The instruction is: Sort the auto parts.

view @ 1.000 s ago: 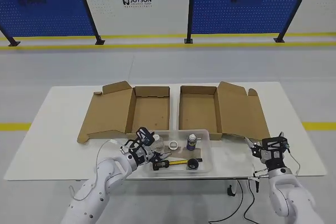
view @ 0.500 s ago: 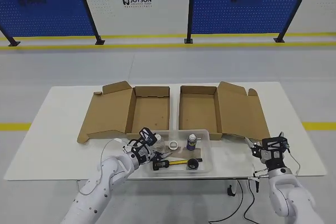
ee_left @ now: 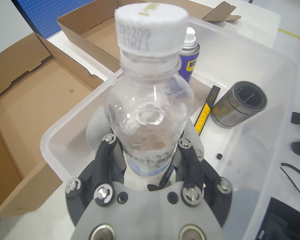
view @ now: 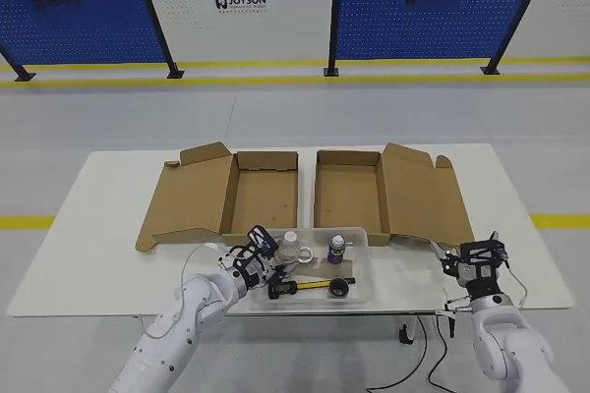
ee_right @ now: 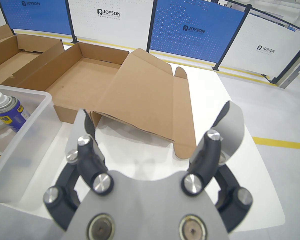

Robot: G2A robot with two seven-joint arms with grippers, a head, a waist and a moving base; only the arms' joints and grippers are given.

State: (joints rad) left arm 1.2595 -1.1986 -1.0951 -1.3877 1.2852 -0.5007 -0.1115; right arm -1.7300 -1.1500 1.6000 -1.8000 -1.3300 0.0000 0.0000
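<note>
Left gripper (ee_left: 145, 136) clamped low on clear bottle (ee_left: 150, 106), at left end of plastic bin (ee_left: 265, 58). Right gripper (ee_right: 156, 126) spread wide, empty, over table's right side. Best play, I'd say: lift straight, clear bin rim, then swing to cardboard box (ee_left: 40, 96) behind. Gentle squeeze, thin wall probably buckles. Bottle transparent, ribbed, white cap, looks empty.
</note>
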